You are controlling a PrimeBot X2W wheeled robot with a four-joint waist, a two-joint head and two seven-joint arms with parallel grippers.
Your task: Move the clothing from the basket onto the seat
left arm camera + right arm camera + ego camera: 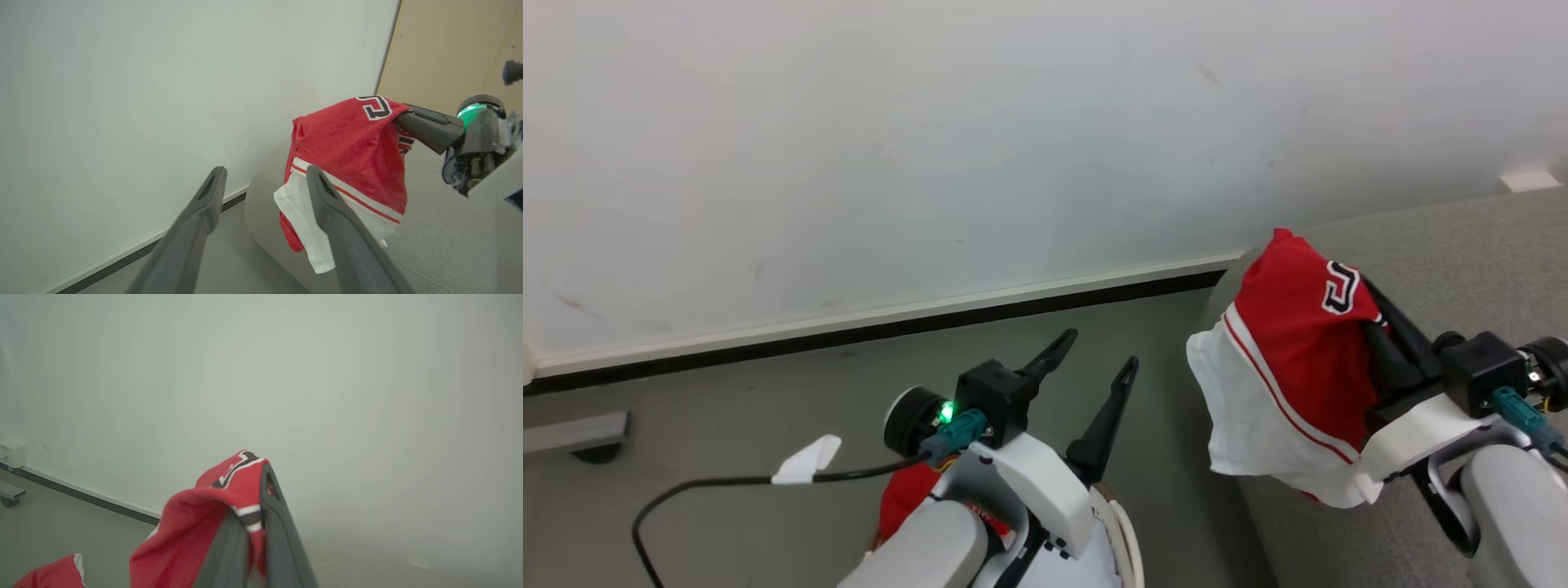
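A red garment (1282, 343) with white trim and a black-and-white numeral hangs in the air from my right gripper (1368, 298), which is shut on it above the rounded end of the grey seat (1462, 245). In the right wrist view the same clothing (184, 535) is pinched between the closed fingers (278, 522). My left gripper (1098, 349) stands open and holds nothing, over the floor to the left of the seat. Below the left arm, more red clothing (903, 498) lies by the basket's rim (1125, 531). The left wrist view shows the hanging garment (347, 143) beyond the open left gripper (265, 173).
A white wall (931, 163) with a dark baseboard (890, 327) runs behind everything. Grey floor (768, 392) lies between wall and basket. A black cable with a white tag (805, 461) trails to the left, and a grey furniture foot (580, 433) stands at the far left.
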